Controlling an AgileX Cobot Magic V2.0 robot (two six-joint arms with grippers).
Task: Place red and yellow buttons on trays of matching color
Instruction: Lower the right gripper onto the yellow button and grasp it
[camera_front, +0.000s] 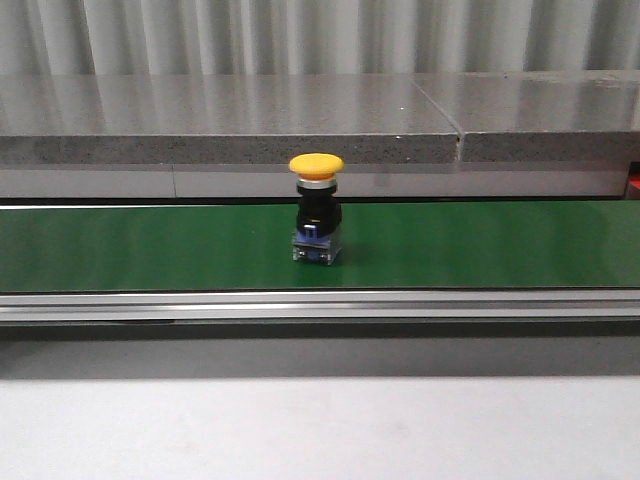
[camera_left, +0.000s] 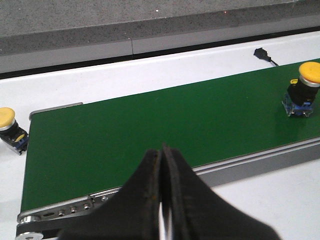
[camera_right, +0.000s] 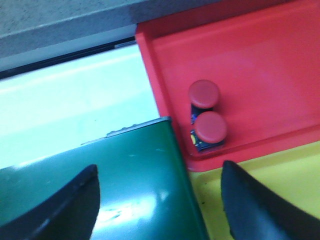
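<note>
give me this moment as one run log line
yellow button: upright on belt | red tray: two red buttons | left gripper: shut | right gripper: open

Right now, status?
Left gripper shut, empty; right gripper open. Yellow button upright on belt, untouched. Two red buttons in red tray. Nothing blocking.

Grey speckled stone ledge runs behind the white tabletop; pale corrugated wall above the ledge.

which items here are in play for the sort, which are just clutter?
In play: yellow button on the belt; second yellow button off the belt's end; two red buttons in the red tray; yellow tray.

Clutter: black connector with cable; grey ledge.
</note>
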